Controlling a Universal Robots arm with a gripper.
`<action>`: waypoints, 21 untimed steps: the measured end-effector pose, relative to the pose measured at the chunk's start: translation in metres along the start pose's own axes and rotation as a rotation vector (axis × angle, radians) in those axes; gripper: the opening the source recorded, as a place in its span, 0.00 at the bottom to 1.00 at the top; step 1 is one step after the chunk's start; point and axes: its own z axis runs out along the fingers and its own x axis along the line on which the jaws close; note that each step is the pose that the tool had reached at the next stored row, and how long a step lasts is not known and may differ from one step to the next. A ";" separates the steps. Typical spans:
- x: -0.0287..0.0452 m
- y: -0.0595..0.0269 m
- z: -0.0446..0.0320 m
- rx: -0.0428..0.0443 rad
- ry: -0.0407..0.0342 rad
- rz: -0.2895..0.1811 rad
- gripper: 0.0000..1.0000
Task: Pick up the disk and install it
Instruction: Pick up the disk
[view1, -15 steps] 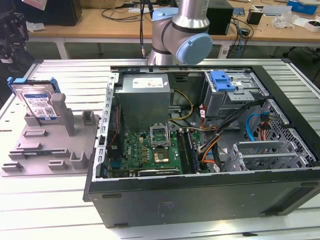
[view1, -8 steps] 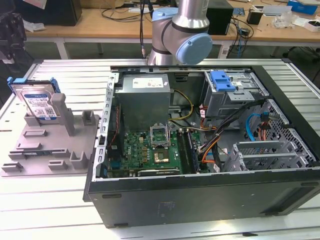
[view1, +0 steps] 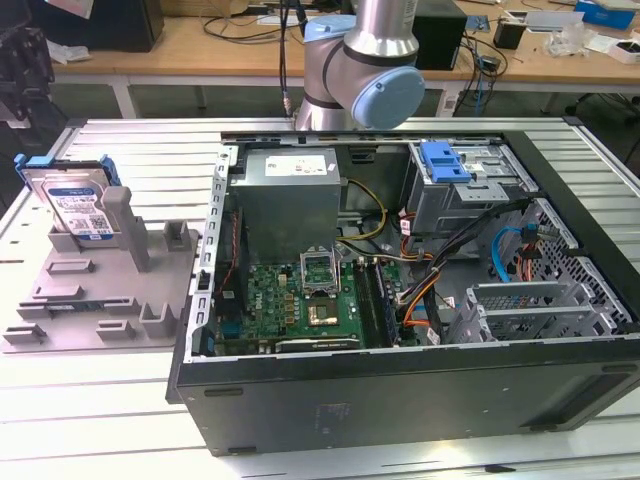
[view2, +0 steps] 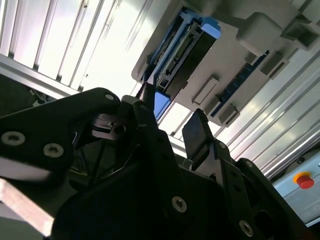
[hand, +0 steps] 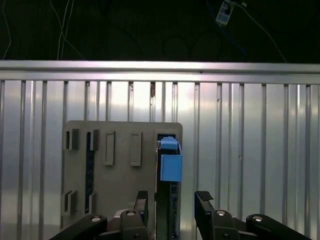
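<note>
The gripper hangs above the disk in the exterior view. The disk is tilted on edge in the grey fixture plate (view1: 100, 300), leaning among the upright posts. Its white-and-blue label shows, and the blue caddy rail (view1: 35, 165) runs round its upper edge. The plate lies on the slatted metal table (view1: 90, 420), just beside the open computer case (view1: 400, 390), on the exterior view's left. The arm (view1: 365, 60) rises behind the case. Inside the case a blue latch (view1: 445, 160) sits on a silver cage.

In the second wrist view the gripper (view2: 170, 107) is released. Its two black fingers (view2: 197, 132) are spread, with nothing clamped between them. The disk (view2: 187, 50) lies beyond the fingertips and apart from them, seen edge-on in the fixture plate (view2: 260, 27). A red button (view2: 303, 180) shows off to one side of the gripper.

In the first wrist view the gripper (hand: 172, 196) hangs over the fixture plate (hand: 120, 145) with its fingers (hand: 141, 200) wide. The disk (hand: 169, 167), seen along its edge, lines up with the gap between the fingers, roughly centred and farther off than the tips. Neither finger touches it. The table (hand: 250, 150) slats run on past the plate, away from the gripper.
</note>
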 end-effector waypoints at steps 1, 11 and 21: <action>0.0000 0.0000 0.0000 0.0001 0.0000 0.000 0.50; -0.0002 0.0069 0.0015 0.0060 -0.0029 0.001 0.50; -0.0001 0.0126 0.0104 0.0100 -0.0039 0.001 0.50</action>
